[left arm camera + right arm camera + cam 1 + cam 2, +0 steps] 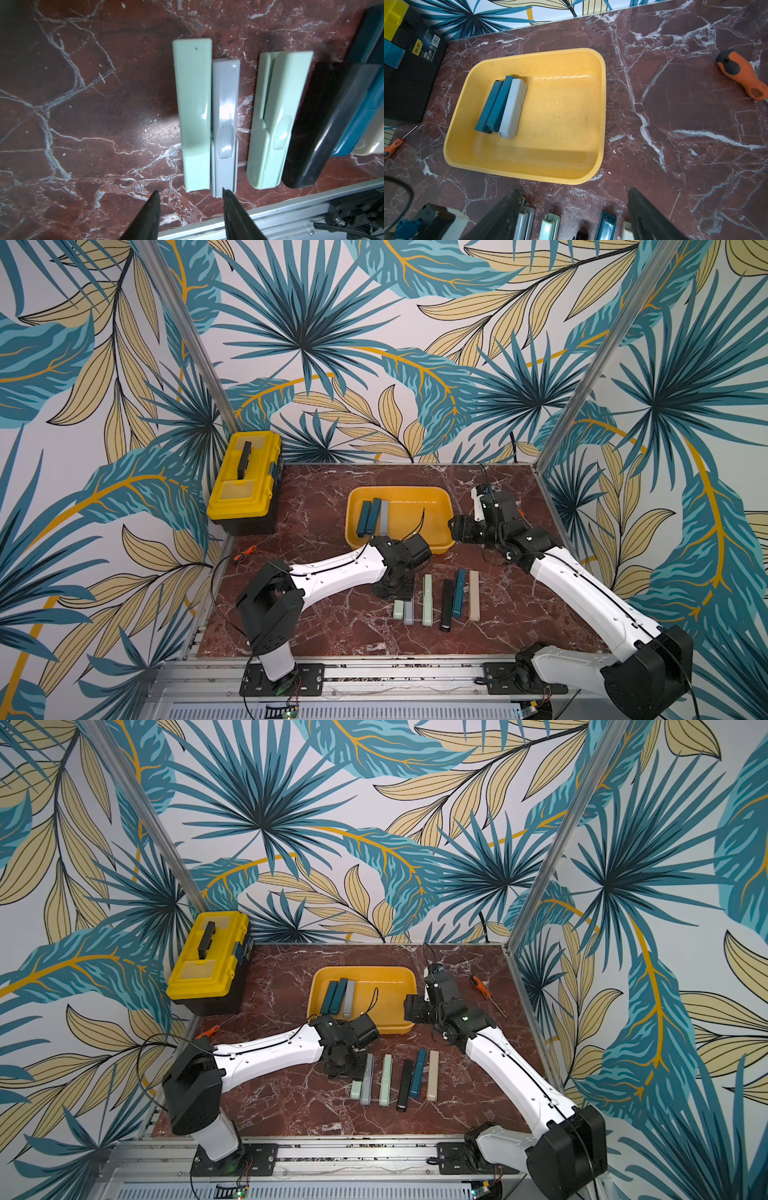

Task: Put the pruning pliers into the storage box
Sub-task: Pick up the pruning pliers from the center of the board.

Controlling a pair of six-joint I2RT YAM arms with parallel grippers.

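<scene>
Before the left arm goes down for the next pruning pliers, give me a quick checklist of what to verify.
1. Left gripper open, empty: ok.
2. Left gripper centred on pale green pliers: not ok, one finger overlaps the grey pliers.
3. Those two pliers apart: not ok, touching side by side.
4. Storage box has free floor: ok, three pliers sit at one side.
5. Right gripper open, empty: ok.

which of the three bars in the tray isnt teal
The grey bar. It lies at the edge of the trio, on the side toward the tray's open middle, and the two teal bars sit beside it.
</scene>
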